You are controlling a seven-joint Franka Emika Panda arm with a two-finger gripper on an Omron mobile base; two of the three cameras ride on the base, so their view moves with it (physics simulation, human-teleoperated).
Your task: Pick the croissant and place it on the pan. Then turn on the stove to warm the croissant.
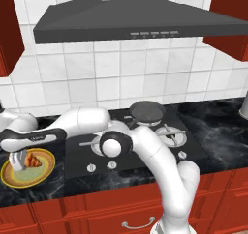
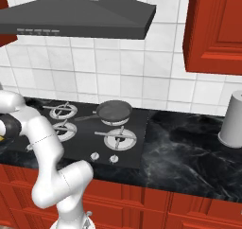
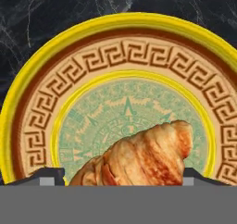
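Jaws stand apart, one dark tip at each bottom corner of the hand view, with the croissant (image 3: 148,156) between them; contact with the pastry cannot be judged from these pictures. Gripper (image 1: 19,164) points straight down over the yellow-rimmed plate (image 1: 14,181) at the far left of the tabletop (image 1: 223,131). Croissant (image 1: 34,160) lies on the plate's green centre, just beside the fingers in the left base view.

Arm pose: it rises from the lower right of the left base view, bends at a round dark-capped elbow over the front of the stove (image 1: 140,146), then runs level and leftward to the hand, wrist turned down.

Croissant axis, hand view: long axis runs on a diagonal, one blunt tip up and to the right, the other end down and to the left, cut off by the picture's bottom. Ridged segments cross that axis.

Pan (image 1: 147,111) sits on a rear burner, well apart from the plate, dark and shallow.

View differences: right base view gives the pan (image 2: 114,110) with its handle pointing left, the stove (image 2: 94,133) with knobs along its front edge, and a grey canister (image 2: 233,119) far right. Hand view alone shows the plate's (image 3: 28,126) key-pattern band.
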